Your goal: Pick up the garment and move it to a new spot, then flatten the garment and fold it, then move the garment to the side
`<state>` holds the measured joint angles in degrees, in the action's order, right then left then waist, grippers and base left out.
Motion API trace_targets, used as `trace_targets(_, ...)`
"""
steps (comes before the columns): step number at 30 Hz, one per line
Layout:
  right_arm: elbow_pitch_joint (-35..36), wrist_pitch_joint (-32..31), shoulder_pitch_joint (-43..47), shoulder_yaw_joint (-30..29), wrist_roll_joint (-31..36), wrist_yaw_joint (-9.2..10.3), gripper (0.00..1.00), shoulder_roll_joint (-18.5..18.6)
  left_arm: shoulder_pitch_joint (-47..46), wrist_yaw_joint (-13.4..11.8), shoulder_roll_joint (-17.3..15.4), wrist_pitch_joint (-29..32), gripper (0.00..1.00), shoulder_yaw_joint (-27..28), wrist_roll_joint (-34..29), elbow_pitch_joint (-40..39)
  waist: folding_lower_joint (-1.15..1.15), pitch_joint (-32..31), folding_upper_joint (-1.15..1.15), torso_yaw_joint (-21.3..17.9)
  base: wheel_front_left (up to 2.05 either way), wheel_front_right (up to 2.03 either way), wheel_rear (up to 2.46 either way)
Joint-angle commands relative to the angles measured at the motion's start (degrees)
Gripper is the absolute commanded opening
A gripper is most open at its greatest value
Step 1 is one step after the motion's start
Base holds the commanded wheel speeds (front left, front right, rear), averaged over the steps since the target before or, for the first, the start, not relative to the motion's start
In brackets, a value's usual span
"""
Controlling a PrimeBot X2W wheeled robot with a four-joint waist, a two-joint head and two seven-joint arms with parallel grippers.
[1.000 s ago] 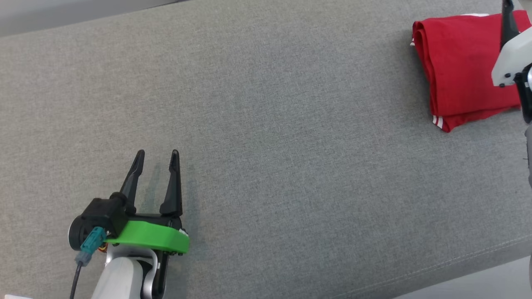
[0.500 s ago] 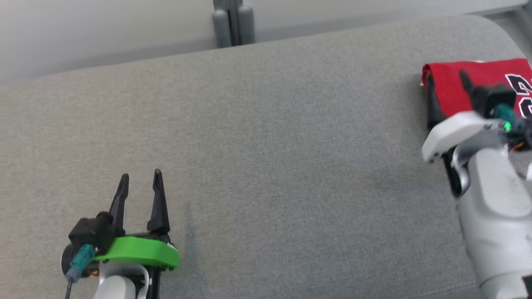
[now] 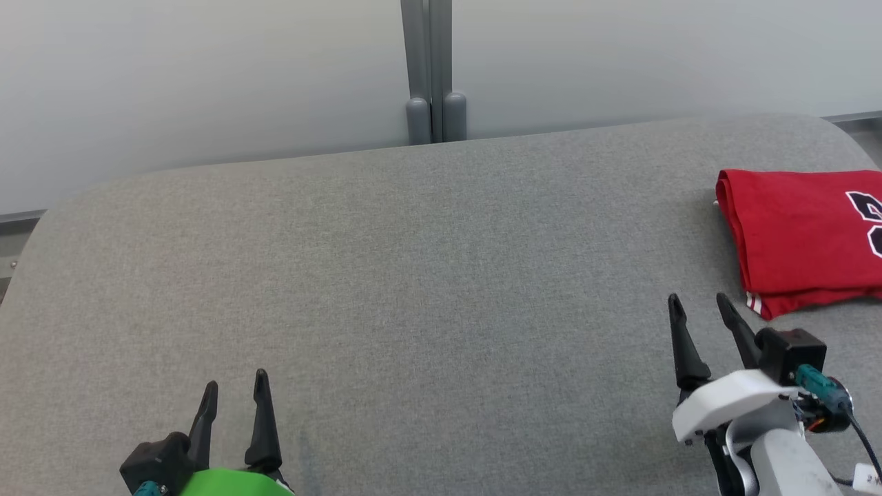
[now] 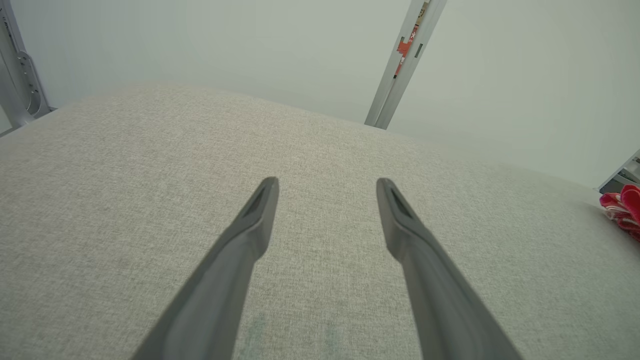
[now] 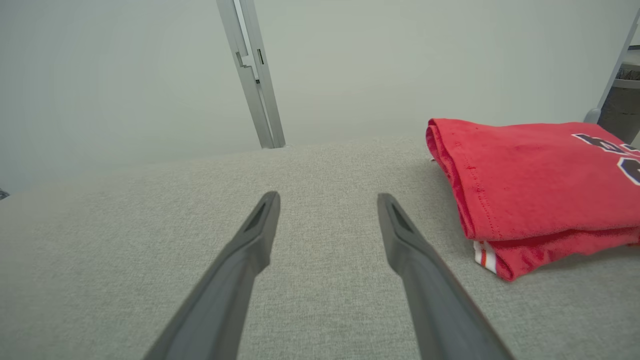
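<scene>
At right of cushion: folded garment, fold edge leftward, long axis cropped; both jaws wide, empty.

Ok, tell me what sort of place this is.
Likely a lab or office test bay rather than a home: a grey fabric-covered table stands before plain frosted panels joined by a metal post, with a folded red jersey at its right end.

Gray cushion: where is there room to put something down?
The cushion is bare from the left gripper across to the right gripper, and back to the post. Only the right end is taken, by the folded red garment.
</scene>
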<state>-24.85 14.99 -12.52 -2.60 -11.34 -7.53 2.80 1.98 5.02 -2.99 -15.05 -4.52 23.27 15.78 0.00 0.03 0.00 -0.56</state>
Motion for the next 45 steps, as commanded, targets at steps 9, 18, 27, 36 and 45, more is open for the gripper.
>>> trace_targets(9, 7.98, 0.23, 10.0, 1.35, -2.52, 0.1, 1.0, 0.24, 3.5, -1.28, 0.07, -0.14, 1.0, -1.31, 0.12, -0.92, 0.0, -1.3, 0.0, 0.77, 0.0, 0.0, 0.0)
trace_targets(18, 10.19, 0.24, 11.23, 2.51, -1.57, 0.1, 1.0, 0.22, 3.16, -2.07, 0.06, -0.14, 1.0, -1.95, -0.77, -1.08, 0.0, -1.18, 0.0, 0.61, 0.0, 0.0, 0.0)
trace_targets(27, 10.43, 0.24, 11.27, 2.63, -2.39, 0.1, 1.0, 0.22, 2.39, -2.07, 0.07, -0.14, 1.0, -2.0, -0.75, -0.98, 0.0, -0.9, 0.0, 0.89, 0.0, 0.0, 0.0)
trace_targets(36, 9.62, 0.24, 11.01, 2.83, -2.63, 0.1, 1.0, 0.22, 2.19, -1.55, 0.06, -0.14, 1.0, -1.78, 0.34, -0.96, 0.0, -0.64, 0.0, 0.86, 0.0, 0.0, 0.0)
trace_targets(45, 8.0, -1.76, 10.84, 2.37, -8.73, 0.0, 0.0, -0.33, 1.98, -1.42, 0.17, 1.93, 0.0, -1.15, 5.63, 0.83, 0.0, -0.6, 0.0, 0.85, 0.0, 0.0, 0.0)
